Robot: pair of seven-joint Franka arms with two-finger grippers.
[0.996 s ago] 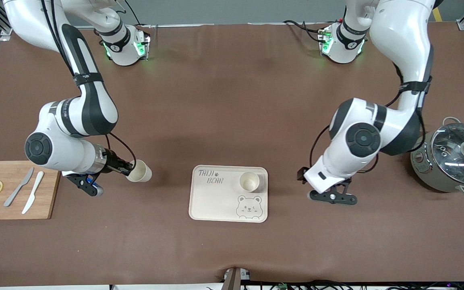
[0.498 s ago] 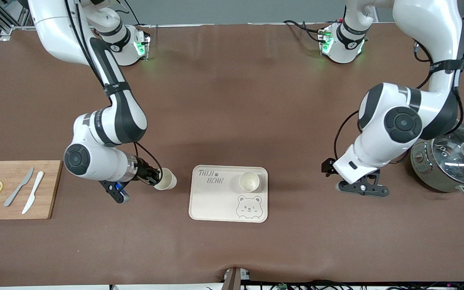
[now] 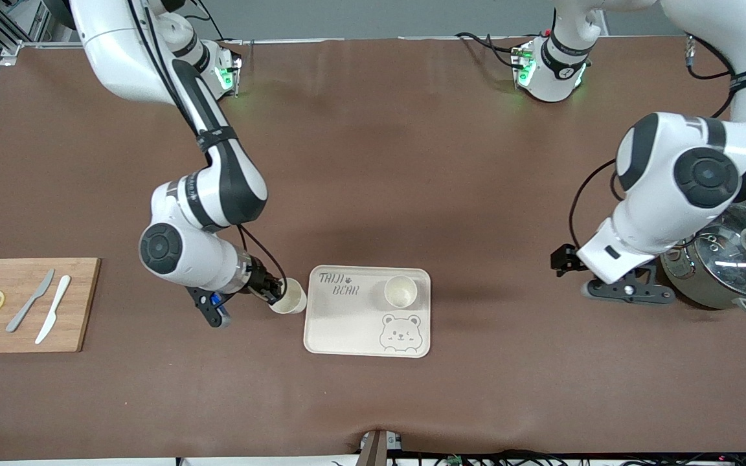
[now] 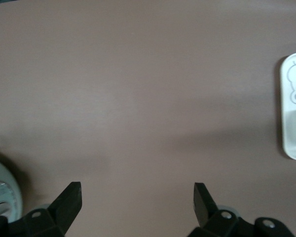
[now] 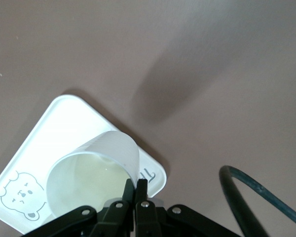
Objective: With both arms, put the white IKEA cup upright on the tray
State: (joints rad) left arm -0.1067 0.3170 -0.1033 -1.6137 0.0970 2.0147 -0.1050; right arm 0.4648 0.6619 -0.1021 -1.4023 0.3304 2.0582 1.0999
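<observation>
Brown table (image 3: 373,194) under both arms; cream tray (image 3: 347,330) with one upright cup (image 3: 401,291); right gripper (image 3: 276,296) clenched on second white cup's (image 3: 289,297) rim, just beside tray edge; left gripper (image 4: 137,205) released, rising away beside pot (image 3: 729,252)

Front view: high up, looking down at the whole brown table (image 3: 412,162), robot bases along the top. Left wrist view: close above bare table, showing a corner of the tray (image 4: 295,106). Right wrist view: very close, looking down past a held cup (image 5: 91,170) onto the same tray (image 5: 49,133). Tray (image 3: 347,323) shared by all three.
</observation>
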